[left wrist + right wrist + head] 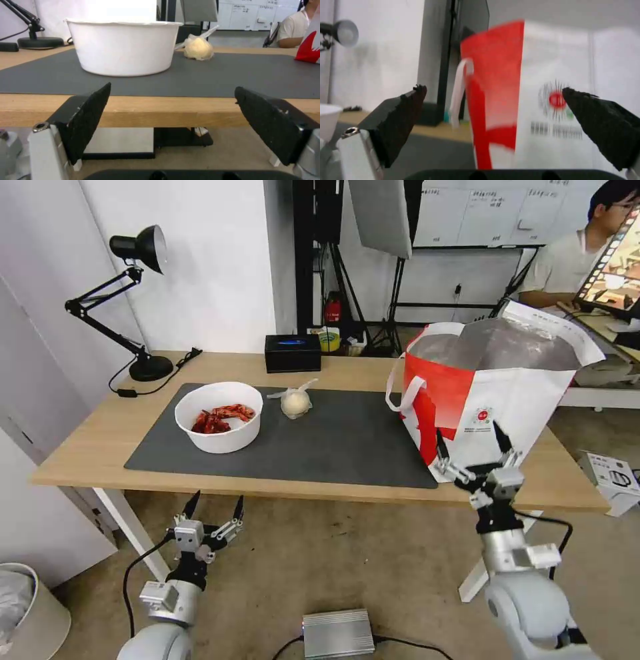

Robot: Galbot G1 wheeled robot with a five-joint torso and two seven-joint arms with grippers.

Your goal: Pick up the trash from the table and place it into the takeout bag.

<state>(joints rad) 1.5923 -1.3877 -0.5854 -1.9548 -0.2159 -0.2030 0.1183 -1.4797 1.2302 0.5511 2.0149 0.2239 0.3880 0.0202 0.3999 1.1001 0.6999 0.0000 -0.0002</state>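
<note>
From the head view, the table (87, 447) carries a dark mat (347, 440), which I use as the landmark. The white bowl of red scraps (219, 415) sits on the mat's left part, and the knotted clear bag around a pale ball (295, 401) lies near the mat's middle, toward its far edge. The takeout bag (493, 400) stands at the mat's right end with its foil mouth open upward, probably so trash can drop in from above. The left gripper (215, 506) waits below the mat's near edge, jaws spread and empty. The right gripper (471, 440) is raised before the bag's front, also spread.

In the left wrist view, the bowl (123, 47) is straight ahead across the mat; the room between looks free.

In the right wrist view, the bag (533, 100) is very near, so I judge little room remains there.
</note>
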